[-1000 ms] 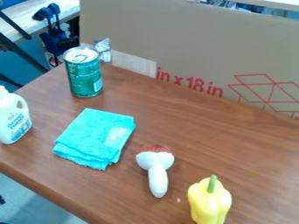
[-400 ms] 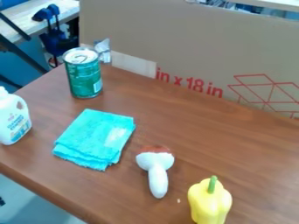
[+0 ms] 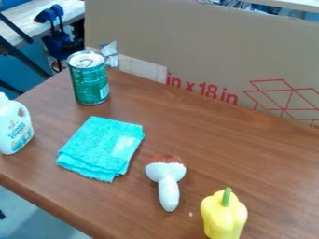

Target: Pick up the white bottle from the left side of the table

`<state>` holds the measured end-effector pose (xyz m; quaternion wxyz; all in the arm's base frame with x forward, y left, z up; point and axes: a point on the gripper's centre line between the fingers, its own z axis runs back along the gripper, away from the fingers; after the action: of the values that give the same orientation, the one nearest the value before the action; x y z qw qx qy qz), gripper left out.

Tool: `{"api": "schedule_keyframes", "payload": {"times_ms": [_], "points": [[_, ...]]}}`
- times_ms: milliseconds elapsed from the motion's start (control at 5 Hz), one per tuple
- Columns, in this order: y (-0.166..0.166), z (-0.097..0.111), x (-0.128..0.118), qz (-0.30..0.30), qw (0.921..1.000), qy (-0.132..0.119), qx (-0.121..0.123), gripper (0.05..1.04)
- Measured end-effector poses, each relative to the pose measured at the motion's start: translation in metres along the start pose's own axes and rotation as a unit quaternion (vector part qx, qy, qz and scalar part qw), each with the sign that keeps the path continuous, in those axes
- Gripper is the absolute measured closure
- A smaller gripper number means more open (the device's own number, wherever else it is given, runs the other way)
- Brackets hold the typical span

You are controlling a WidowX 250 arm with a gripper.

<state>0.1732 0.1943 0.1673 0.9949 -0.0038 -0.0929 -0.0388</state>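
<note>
- Lying at eight o'clock from centre: folded turquoise cloth (image 3: 100, 148); white-handled object (image 3: 168, 189) at six, yellow pepper (image 3: 223, 217) at five.
- Folding looks done; anything left, I cannot tell.
- Gripper's opening and hold: cannot tell.

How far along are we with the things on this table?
The turquoise cloth already looks neatly folded. Nothing is in hand: the green can, white bottle and yellow bell pepper stand free, the mushroom-shaped object lies loose. What is left, this layout alone cannot settle.
</note>
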Motion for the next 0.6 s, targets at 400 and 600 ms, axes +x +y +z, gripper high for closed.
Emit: {"api": "schedule_keyframes", "payload": {"times_ms": [400, 600], "points": [[0.020, -0.032, 0.001, 0.005, 0.9995, 0.026, -0.019, 0.081], [0.021, -0.039, 0.014, -0.016, 0.9993, 0.031, -0.016, 0.081]]}}
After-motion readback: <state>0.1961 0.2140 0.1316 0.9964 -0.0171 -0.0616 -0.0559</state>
